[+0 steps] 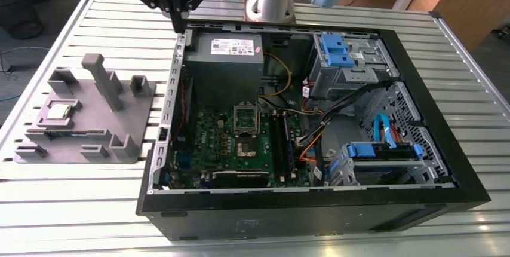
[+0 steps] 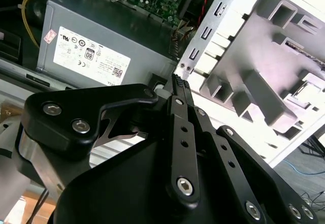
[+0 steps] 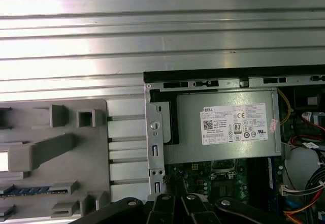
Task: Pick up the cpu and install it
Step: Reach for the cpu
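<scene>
Clenched on nothing, my hand (image 1: 177, 25) hangs above the far corner of the computer case (image 1: 319, 209), over the case wall that faces the tray. In the second wrist view the fingers (image 2: 175, 113) lie pressed together with nothing between them.

Around the case runs the slatted metal surface (image 1: 80, 203). Outside the case, on the exterior view's left of it, sits the grey tray (image 1: 135, 127) with its upright blocks. Inside the case, under my hand's corner, is the power supply (image 1: 215, 69); deeper in, mid-board, the socket frame (image 1: 245, 131) stands open and hollow. The cpu (image 1: 60, 111) lies flat in the tray, well apart from the case wall, and untouched.

I judge the step in hand to be the reach for that chip. To do it well I should spread the fingers while high, come down straight between the tray's blocks, and take the chip by its edges, level, without dragging it.
</scene>
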Tool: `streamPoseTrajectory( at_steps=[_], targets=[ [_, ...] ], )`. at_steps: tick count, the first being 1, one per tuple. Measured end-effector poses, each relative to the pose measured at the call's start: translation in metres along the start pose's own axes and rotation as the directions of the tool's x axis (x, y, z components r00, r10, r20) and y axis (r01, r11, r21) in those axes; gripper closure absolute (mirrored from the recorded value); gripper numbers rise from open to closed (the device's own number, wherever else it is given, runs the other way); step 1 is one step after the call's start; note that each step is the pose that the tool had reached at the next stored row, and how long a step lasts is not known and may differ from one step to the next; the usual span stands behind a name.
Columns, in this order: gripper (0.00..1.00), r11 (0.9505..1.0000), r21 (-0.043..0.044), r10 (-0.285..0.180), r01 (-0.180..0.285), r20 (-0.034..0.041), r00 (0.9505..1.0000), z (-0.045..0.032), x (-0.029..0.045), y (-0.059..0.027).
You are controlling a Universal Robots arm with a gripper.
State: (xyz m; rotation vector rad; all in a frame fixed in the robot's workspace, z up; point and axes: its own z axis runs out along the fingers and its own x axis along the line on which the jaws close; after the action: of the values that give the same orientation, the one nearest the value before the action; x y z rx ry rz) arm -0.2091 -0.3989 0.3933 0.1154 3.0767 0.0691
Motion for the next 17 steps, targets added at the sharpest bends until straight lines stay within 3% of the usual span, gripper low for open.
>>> streamPoseTrajectory(
  at_steps=[17],
  targets=[
    [0.89,1.0,-0.0012,-0.001,0.001,0.0156,0.9999,-0.0014,0.0212,-0.0016]
  ],
)
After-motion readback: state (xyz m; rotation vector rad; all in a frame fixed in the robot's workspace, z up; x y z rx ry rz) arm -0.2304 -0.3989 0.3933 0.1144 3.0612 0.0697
